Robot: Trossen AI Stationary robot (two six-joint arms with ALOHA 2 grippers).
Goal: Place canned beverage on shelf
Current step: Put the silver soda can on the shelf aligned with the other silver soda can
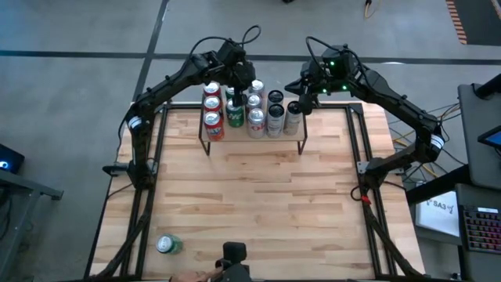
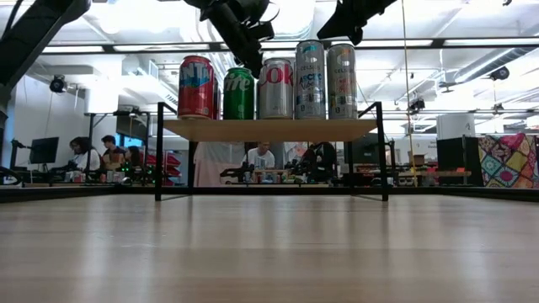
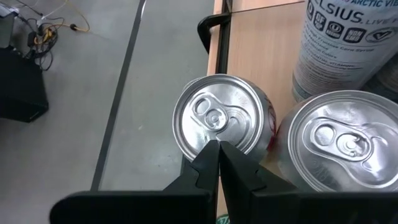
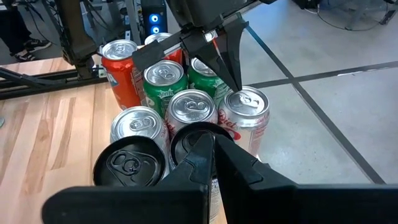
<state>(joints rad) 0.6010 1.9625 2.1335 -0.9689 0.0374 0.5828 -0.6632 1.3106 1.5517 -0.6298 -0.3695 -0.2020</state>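
The shelf [image 2: 269, 129] stands at the table's far middle with several upright cans on it, among them red [image 2: 195, 87], green [image 2: 238, 93] and tall silver cans [image 2: 310, 80]. My left gripper [image 3: 219, 148] is shut. It points down over the top of a silver can with red lettering [image 3: 217, 115] at the shelf's far edge. My right gripper [image 4: 211, 142] is shut and holds nothing. It hangs above the black-topped cans [image 4: 129, 165] at the shelf's right end. A green can [image 1: 168, 244] stands upright near the table's front left corner. My left gripper's shut fingertips [image 4: 238, 90] come slanting down from above to the rim of the silver can's top [image 4: 249, 99]. I cannot tell whether they touch it. The can stands upright on the shelf.
The wooden tabletop [image 1: 258, 204] stretches between the shelf and the near edge. Black frame rails [image 1: 149, 157] run along both table sides. Beyond the far edge people sit at desks [image 2: 84, 156].
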